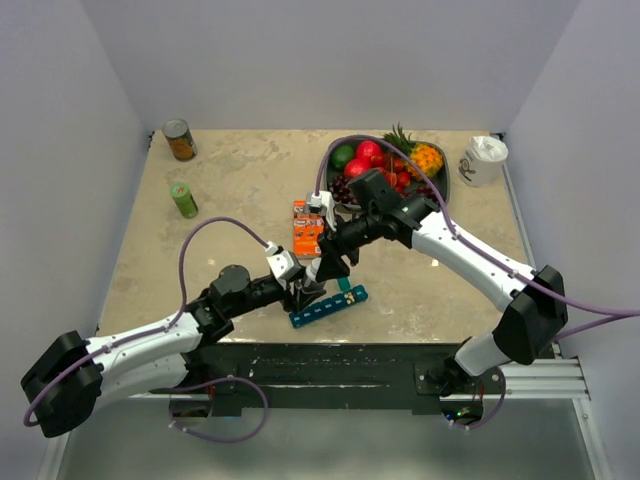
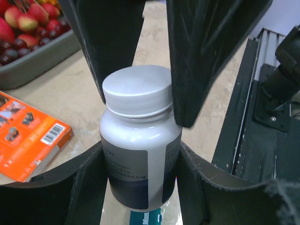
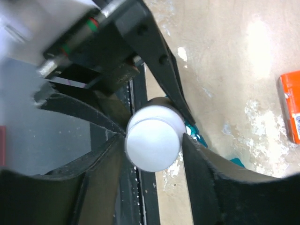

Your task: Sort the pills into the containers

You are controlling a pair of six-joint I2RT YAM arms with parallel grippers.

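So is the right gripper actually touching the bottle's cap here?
Apparently not. In the left wrist view the right gripper has both fingers open around the white cap, not pressed against its sides; the right wrist view agrees.

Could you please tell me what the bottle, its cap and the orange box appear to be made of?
The bottle looks like glossy white plastic: smooth, with soft highlights and a stuck-on label. Its cap seems to be matte white plastic with a finely ribbed side. The orange box is likely printed cardboard, given its sharp folded edges and barcode.
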